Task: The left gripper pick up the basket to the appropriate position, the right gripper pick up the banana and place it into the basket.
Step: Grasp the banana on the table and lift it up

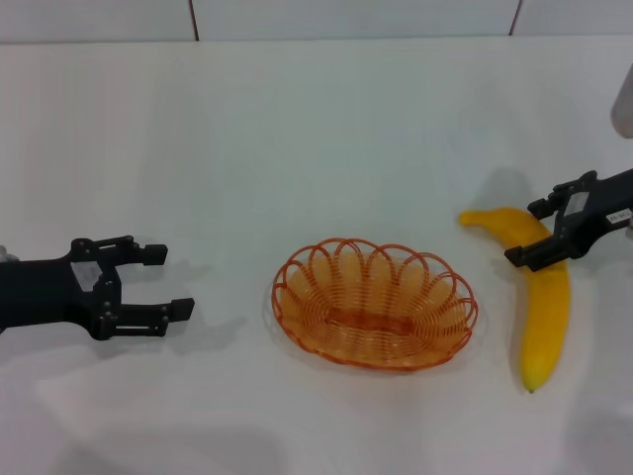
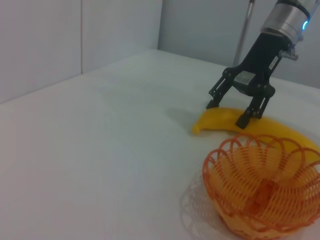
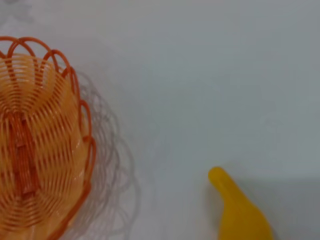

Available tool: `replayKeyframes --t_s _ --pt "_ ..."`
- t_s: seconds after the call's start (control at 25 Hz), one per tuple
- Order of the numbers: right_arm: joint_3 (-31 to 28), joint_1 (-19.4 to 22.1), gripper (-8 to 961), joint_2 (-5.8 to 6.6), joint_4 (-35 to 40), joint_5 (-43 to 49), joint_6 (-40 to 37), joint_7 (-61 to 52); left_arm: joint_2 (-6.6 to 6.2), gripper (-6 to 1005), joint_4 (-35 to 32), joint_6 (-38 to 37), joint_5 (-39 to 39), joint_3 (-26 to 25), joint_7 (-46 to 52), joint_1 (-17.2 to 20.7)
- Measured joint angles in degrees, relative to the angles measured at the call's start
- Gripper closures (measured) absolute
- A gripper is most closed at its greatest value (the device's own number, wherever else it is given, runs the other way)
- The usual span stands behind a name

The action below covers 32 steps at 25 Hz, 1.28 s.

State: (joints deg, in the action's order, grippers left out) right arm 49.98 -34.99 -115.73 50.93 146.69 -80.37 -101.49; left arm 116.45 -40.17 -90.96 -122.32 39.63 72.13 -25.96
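The orange wire basket [image 1: 309,289] sits empty at the middle of the white table; it also shows in the left wrist view as the basket [image 2: 235,165] and in the right wrist view as the basket [image 3: 50,125]. To its right lies the yellow banana [image 1: 547,307], running near to far with its far end curving toward the basket. My right gripper [image 1: 526,234] is open and straddles the banana's far part, one finger on each side, as the left wrist view shows for that gripper [image 2: 226,114] over the banana [image 2: 212,122]. The banana's tip [image 3: 235,205] fills a corner of the right wrist view. Well to the left of the basket, my left gripper [image 1: 170,282] is open and holds nothing.
The white table [image 1: 316,139] stretches back to a tiled wall [image 1: 346,18]. A pale segment of the right arm [image 1: 623,104] shows at the right edge. Bare tabletop lies between the left gripper and the basket.
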Motion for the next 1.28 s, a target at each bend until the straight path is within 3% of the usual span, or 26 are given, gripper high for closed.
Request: replayKeyframes --t_s 0.68,1.28 --pt "0.44 -0.02 102 0.00 1.65 2.99 -0.89 -2.72 0.00 126 0.00 0.00 0.24 0.00 0.06 -0.08" --pt "-0.11 0.34 102 0.08 6.25 2.10 -7.91 -4.12 0.00 126 0.00 0.00 0.21 0.00 0.06 0.30"
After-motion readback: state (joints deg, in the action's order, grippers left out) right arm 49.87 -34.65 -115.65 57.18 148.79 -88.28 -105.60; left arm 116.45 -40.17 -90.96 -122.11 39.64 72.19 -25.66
